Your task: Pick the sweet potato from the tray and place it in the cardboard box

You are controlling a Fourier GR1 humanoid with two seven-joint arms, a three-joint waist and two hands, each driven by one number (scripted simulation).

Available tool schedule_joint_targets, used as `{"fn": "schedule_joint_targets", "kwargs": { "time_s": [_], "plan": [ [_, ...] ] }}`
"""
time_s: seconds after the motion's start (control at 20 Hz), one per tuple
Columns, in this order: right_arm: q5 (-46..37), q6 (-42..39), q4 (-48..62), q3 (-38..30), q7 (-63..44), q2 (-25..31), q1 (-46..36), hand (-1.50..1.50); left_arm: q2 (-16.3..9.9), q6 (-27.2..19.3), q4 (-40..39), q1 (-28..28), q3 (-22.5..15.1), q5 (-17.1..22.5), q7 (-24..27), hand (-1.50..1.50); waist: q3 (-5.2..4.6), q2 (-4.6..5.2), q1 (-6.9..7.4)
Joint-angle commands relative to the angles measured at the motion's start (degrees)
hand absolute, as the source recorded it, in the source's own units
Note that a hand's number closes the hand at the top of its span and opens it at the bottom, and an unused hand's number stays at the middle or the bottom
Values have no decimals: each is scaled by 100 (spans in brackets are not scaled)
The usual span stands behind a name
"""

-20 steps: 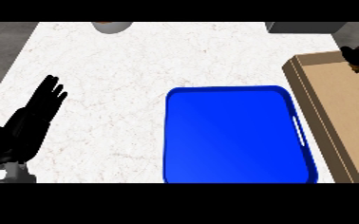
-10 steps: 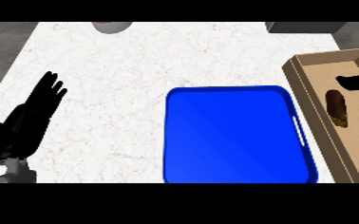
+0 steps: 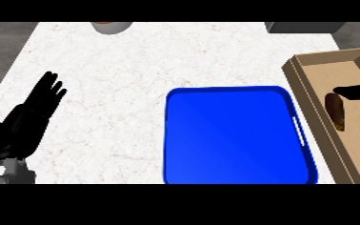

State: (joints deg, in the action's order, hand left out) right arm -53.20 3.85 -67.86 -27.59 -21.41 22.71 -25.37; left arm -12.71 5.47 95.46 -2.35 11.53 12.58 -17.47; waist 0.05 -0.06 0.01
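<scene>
I see the sweet potato [image 3: 337, 110] lying inside the cardboard box [image 3: 304, 74], long axis running toward and away from me, right of the blue tray [image 3: 232, 138]. A dark fingertip of my right hand [image 3: 349, 92] touches it; I cannot tell its grip. My left hand [image 3: 32, 117] rests released on the counter [image 3: 175, 57]

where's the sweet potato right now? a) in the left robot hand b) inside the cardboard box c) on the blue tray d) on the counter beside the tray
b: the sweet potato lies inside the cardboard box, while the blue tray holds nothing and the left robot hand rests open at the view's left.
</scene>
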Motion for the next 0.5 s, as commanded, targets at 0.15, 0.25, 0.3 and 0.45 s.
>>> {"fn": "schedule_joint_targets", "kwargs": {
  "time_s": [0.15, 0.25, 0.3, 0.45],
  "plan": [
    [1105, 1084, -900, -991, 286, -370, 105, -150, -70, 141, 191, 320, 150, 139, 56, 0, -4, -45, -49],
    [1503, 1217, -793, -1190, 517, -352, -72, -150, -42, 25, 37, 112, 177, 84, 54, 0, -1, -10, -25],
    [1661, 1184, -1265, -1242, 475, -528, 220, -150, 45, -188, -21, -169, 7, -114, -96, 0, -3, -24, -128],
    [2153, 1047, -1193, -1646, 644, -240, 634, -150, -79, 12, 177, -9, 101, 84, -266, 0, -3, -5, -32]
  ]
}}
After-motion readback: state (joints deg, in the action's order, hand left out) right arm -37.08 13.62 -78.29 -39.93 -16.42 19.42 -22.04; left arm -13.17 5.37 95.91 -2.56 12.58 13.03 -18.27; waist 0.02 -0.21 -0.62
